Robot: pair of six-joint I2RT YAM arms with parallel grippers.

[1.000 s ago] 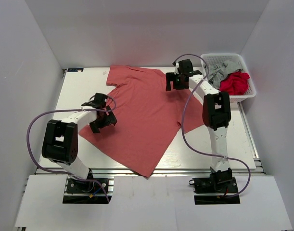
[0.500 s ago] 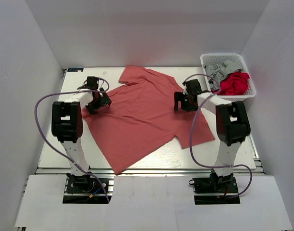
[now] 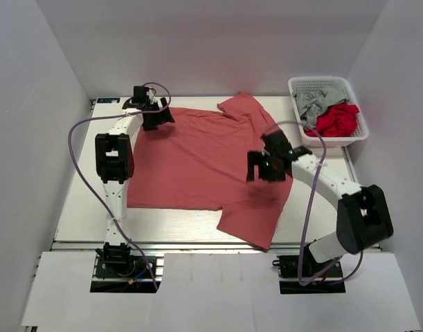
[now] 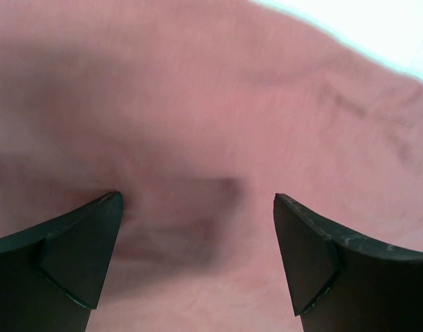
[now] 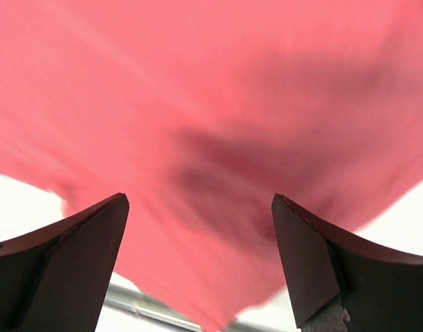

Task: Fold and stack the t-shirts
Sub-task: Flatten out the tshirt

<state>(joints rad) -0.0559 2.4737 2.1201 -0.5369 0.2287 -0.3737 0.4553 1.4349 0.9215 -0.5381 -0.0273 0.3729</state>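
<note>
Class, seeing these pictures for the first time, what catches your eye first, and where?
A salmon-red t-shirt sprawls across the table's middle, the left gripper and right gripper open over it. Far right, a white basket holds a grey shirt and a bright red shirt.

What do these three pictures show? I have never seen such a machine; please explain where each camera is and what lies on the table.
Two robot arms are bolted at the near edge of a table. The wide picture looks down from above and behind them. The other two come from cameras on the wrists; the black wedges at the bottom belong to each gripper. A salmon-red t-shirt lies spread on the table. The left gripper is at its far left corner, the right gripper over its right side; both are open, holding nothing. The white mesh basket holds a grey t-shirt and a red t-shirt.
</note>
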